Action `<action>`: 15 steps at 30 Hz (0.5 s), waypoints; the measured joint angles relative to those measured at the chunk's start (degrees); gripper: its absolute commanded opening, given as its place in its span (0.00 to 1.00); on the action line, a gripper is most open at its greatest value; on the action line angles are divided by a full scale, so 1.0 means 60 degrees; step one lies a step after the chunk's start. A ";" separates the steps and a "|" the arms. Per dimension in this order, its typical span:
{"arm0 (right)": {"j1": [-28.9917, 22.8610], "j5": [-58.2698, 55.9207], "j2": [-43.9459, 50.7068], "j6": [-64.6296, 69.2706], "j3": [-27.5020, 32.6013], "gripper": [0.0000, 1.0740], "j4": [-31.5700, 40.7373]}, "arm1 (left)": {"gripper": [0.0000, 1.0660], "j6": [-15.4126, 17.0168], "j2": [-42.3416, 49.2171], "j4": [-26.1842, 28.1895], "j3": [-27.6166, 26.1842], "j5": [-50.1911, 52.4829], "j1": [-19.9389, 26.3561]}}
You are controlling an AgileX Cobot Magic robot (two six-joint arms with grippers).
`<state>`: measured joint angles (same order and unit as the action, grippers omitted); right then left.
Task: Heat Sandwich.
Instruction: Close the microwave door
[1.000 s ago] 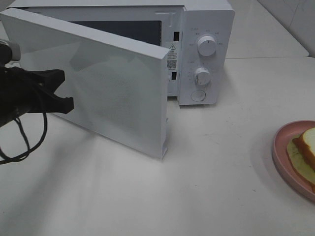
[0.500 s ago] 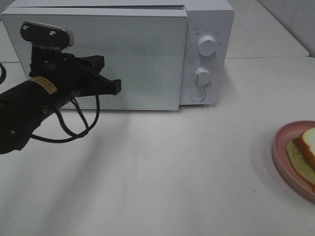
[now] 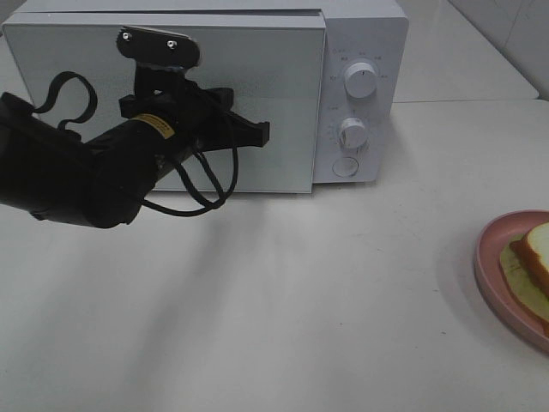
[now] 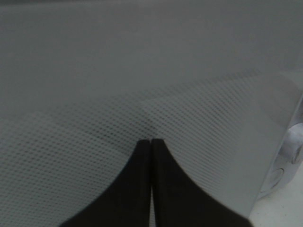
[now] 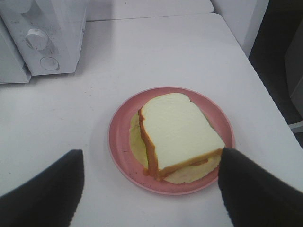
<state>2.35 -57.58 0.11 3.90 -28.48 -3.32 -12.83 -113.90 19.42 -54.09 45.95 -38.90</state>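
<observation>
Pressing flat against the nearly shut microwave door (image 3: 283, 103), the left pincer (image 4: 150, 142) is seen with tips together; the push is best kept square so the latch catches. Further right, the sandwich (image 5: 180, 135) lies flat on the pink plate (image 5: 118, 142) on the table (image 3: 343, 300), its long axis apparently slanting toward the microwave, beneath the right pincer (image 5: 150, 189), held wide apart and empty.
</observation>
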 measured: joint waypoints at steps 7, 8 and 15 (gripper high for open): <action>0.0000 0.0000 0.0000 0.0000 0.0000 0.71 0.0000 | 0.00 -0.0401 -0.0487 0.0420 -0.0936 -0.0497 -0.0086; 0.0000 0.0000 0.0000 0.0000 0.0000 0.71 0.0000 | 0.00 -0.0477 -0.0563 0.0458 -0.1070 -0.0630 -0.0095; 0.0000 0.0000 0.0000 0.0000 0.0000 0.71 0.0000 | 0.00 -0.0716 -0.0754 0.0468 -0.1451 -0.1136 -0.0181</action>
<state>2.35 -57.58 0.11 3.90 -28.48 -3.32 -17.13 -118.43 22.23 -62.80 39.13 -39.99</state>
